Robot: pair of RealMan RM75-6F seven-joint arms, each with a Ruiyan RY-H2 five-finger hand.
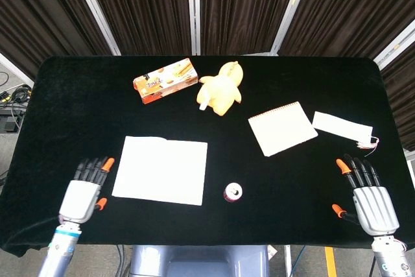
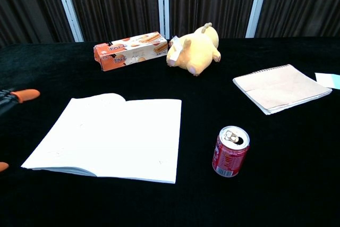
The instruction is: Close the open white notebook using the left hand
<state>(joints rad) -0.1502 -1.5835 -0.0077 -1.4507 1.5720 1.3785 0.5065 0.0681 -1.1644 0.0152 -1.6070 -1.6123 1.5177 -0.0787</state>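
Black table (image 1: 78, 95); left hand (image 1: 83, 192) fingers spread, empty.

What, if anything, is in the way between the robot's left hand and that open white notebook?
Nothing visible. The left hand sits just left of the open white notebook, with only bare black table between them. The soda can is on the notebook's other side.

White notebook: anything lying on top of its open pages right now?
Nothing rests on the open white notebook; its pages are bare. The left robot hand sits beside its left edge, not touching. Whatever lies underneath is covered.
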